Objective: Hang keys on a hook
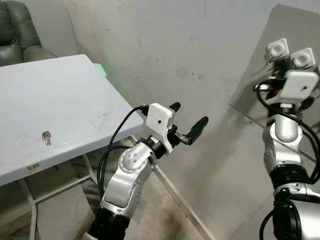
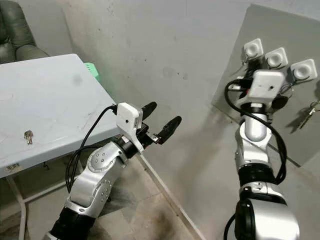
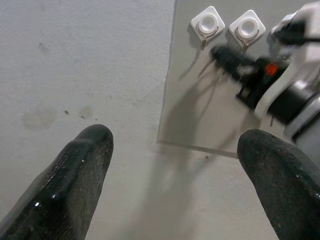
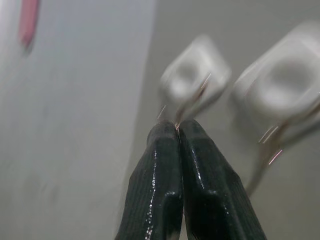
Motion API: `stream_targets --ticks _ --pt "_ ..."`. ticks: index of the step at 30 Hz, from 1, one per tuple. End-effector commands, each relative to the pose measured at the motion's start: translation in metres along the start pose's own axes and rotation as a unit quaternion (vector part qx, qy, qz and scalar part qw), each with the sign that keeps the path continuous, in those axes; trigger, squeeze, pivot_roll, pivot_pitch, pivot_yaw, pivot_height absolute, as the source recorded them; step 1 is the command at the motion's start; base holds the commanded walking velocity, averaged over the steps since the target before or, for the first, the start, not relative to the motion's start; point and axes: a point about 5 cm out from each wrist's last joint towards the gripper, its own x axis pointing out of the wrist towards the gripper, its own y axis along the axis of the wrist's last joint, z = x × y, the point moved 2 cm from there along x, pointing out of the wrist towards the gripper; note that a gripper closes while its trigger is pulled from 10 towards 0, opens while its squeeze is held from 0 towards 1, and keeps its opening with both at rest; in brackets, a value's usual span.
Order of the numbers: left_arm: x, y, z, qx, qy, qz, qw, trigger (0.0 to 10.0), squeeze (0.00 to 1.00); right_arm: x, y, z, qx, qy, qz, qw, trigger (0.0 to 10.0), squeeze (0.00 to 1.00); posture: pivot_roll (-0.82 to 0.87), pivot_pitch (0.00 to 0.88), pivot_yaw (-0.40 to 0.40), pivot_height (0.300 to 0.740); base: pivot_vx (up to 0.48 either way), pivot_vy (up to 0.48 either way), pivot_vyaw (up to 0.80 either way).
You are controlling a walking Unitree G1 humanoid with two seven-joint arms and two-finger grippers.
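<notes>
A grey board [image 2: 295, 137] on the wall carries three white hooks, and the leftmost hook [image 2: 253, 48] is nearest my raised right arm. My right gripper [image 4: 178, 125] is shut, its tips just under that hook's wire. In the left wrist view a thin key [image 3: 206, 67] seems to dangle from those tips. A set of keys [image 2: 309, 113] hangs below the rightmost hook [image 2: 303, 70]. Another small key [image 1: 46, 137] lies on the light blue table [image 1: 75, 100]. My left gripper [image 1: 187, 122] is open and holds nothing, beside the table's corner and pointing at the wall.
The bare concrete wall [image 1: 165, 50] runs from behind the table to the board. A green armchair [image 1: 20, 30] stands beyond the table's far left. White table legs [image 1: 27, 200] and tiled floor lie below my left arm.
</notes>
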Motion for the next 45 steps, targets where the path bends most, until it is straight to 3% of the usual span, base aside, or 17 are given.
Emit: stream_targets --ticks 1,6,7,8,9,11,22,32,45 --pt "0.001 0.005 0.001 -0.001 0.000 0.007 1.000 10.0 0.00 -0.002 -0.006 -0.009 0.004 0.032 -0.020 0.999 10.0 0.00 0.02 0.028 -0.070 0.740 0.000 0.000 0.00" --pt "0.001 0.005 0.001 -0.002 0.001 0.009 1.000 10.0 0.00 -0.002 -0.007 -0.013 0.021 0.044 -0.018 0.999 10.0 0.00 0.02 0.025 -0.071 0.740 0.000 0.000 0.00" --pt "0.001 0.005 0.001 -0.002 0.002 0.009 1.000 10.0 0.00 -0.001 0.000 -0.005 0.019 0.018 0.004 1.000 10.0 0.00 0.02 0.025 -0.071 0.740 0.000 0.000 0.00" --pt "0.001 0.005 0.001 -0.002 0.002 0.008 1.000 10.0 0.00 0.000 0.001 0.006 0.025 -0.020 0.002 0.999 10.0 0.00 0.02 0.025 -0.071 0.740 0.000 0.000 0.00" --pt "0.001 0.005 0.001 -0.002 0.002 0.008 1.000 10.0 0.00 0.000 0.001 0.006 0.025 -0.020 0.002 0.999 10.0 0.00 0.02 0.025 -0.071 0.740 0.000 0.000 0.00" --pt "0.001 0.005 0.002 -0.003 0.002 0.008 1.000 10.0 0.00 -0.002 0.000 0.020 0.003 -0.069 -0.001 0.998 10.0 0.00 0.02 0.025 -0.071 0.740 0.000 0.000 0.00" --pt "0.002 0.005 0.000 -0.003 0.006 0.010 1.000 10.0 0.00 -0.023 -0.016 0.031 -0.025 -0.114 -0.018 0.993 10.0 0.00 0.02 0.031 -0.076 0.740 0.000 0.000 0.00" --pt "0.002 0.006 0.000 -0.003 0.005 0.010 1.000 10.0 0.00 -0.030 0.011 0.050 -0.067 -0.159 0.062 0.983 10.0 0.00 0.01 0.038 -0.073 0.740 0.000 0.000 0.00" --pt "0.003 0.005 0.000 -0.004 0.005 0.010 1.000 10.0 0.00 -0.033 0.022 0.060 -0.085 -0.193 0.088 0.974 10.0 0.00 0.01 0.039 -0.071 0.740 0.000 0.000 0.00"
